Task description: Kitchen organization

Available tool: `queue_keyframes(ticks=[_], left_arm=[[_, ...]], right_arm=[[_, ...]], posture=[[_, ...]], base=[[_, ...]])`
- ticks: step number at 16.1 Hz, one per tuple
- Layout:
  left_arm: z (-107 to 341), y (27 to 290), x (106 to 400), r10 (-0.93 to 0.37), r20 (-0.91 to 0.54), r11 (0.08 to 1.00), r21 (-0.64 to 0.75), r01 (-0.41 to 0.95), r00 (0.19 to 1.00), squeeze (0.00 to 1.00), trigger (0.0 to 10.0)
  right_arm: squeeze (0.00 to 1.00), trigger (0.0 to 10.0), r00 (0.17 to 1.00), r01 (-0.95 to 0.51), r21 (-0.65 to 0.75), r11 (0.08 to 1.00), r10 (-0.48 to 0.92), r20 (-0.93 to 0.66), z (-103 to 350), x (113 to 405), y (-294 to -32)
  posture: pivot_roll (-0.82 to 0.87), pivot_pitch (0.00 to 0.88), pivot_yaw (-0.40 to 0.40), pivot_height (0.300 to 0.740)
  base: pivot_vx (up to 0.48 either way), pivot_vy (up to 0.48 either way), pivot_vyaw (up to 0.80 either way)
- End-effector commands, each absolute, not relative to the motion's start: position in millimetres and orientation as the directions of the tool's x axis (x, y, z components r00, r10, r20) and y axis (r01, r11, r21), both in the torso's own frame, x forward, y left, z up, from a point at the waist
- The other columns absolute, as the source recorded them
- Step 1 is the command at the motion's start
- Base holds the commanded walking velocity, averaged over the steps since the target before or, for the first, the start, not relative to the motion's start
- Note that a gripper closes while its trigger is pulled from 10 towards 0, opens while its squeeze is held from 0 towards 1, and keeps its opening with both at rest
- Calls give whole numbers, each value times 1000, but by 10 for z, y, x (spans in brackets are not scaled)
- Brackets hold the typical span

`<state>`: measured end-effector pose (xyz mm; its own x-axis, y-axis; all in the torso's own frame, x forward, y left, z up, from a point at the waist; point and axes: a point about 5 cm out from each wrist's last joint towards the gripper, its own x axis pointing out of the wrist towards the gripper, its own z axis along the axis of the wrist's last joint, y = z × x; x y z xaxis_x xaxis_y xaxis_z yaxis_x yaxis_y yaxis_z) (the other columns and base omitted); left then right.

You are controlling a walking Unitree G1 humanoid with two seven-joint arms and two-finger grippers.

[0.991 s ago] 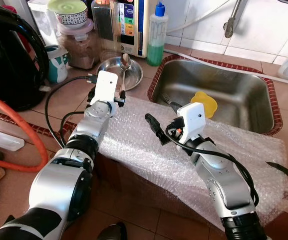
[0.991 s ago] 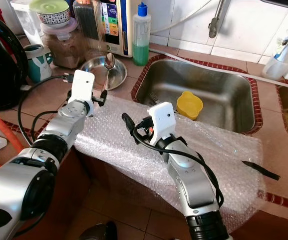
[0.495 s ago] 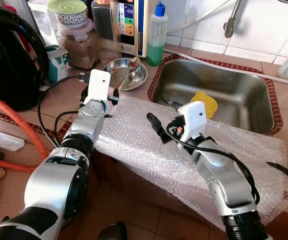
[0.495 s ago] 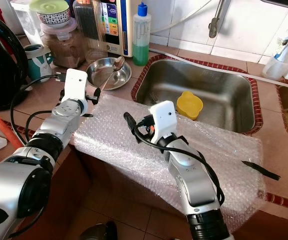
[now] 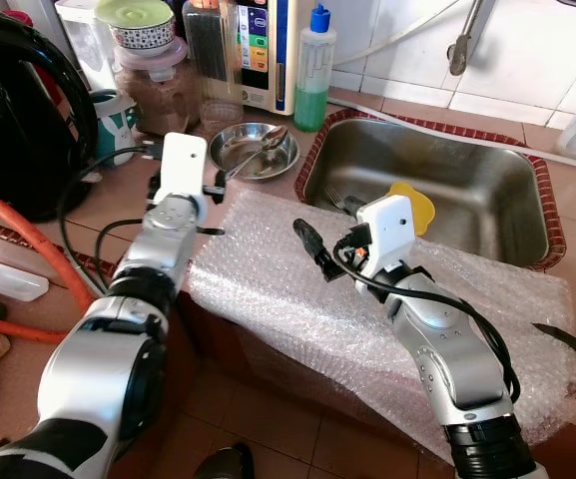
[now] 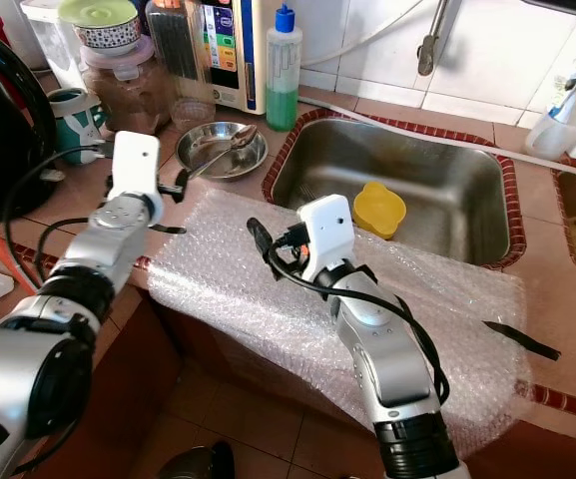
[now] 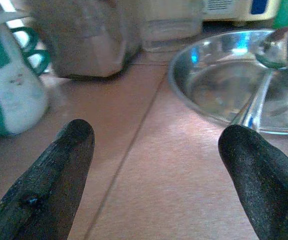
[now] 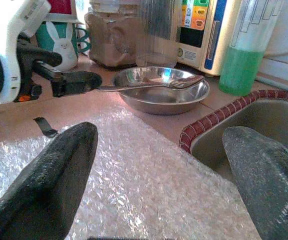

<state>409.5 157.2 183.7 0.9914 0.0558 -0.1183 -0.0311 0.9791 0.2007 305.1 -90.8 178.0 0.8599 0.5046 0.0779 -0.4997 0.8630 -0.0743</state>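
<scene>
Kitchen bench: steel bowl with spoon; my left gripper beside it, jaws released; my right gripper nearby, jaws released.

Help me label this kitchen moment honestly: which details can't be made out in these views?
- Fork in the sink: the bubble wrap covers its handle end.
- Brown jar: blurred in the left wrist view.
- Faucet: cut off by the frame's top edge.
- Black item at the right: edge-cropped, unidentifiable.
</scene>
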Motion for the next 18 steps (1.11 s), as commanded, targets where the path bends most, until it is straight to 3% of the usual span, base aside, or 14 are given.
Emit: queue_keyframes(ticks=[1, 4, 10, 18], left_arm=[[1872, 1644, 4084, 70, -109, 979, 200, -48, 992, 0, 10000], [1901, 1695, 4061, 76, -96, 978, 203, -55, 992, 0, 10000], [2162, 1555, 4125, 19, -12, 987, 163, -17, 1000, 0, 10000], [1929, 1400, 4147, -108, -161, 978, 160, 134, 981, 0, 10000]], right_arm=[[224, 10000, 856, -504, -75, 861, 509, 89, 1808, 3064, -907], [220, 10000, 858, -502, -74, 862, 507, 88, 1804, 3069, -911], [212, 10000, 857, -506, -69, 860, 510, 78, 1766, 3054, -887], [212, 10000, 861, -501, -65, 863, 505, 64, 1739, 3018, -903]], posture=[[19, 67, 22, 740], [22, 68, 25, 740], [15, 71, 22, 740], [-12, 82, 31, 740]], base=[[0, 0, 0], [0, 0, 0], [0, 0, 0], [0, 0, 0]])
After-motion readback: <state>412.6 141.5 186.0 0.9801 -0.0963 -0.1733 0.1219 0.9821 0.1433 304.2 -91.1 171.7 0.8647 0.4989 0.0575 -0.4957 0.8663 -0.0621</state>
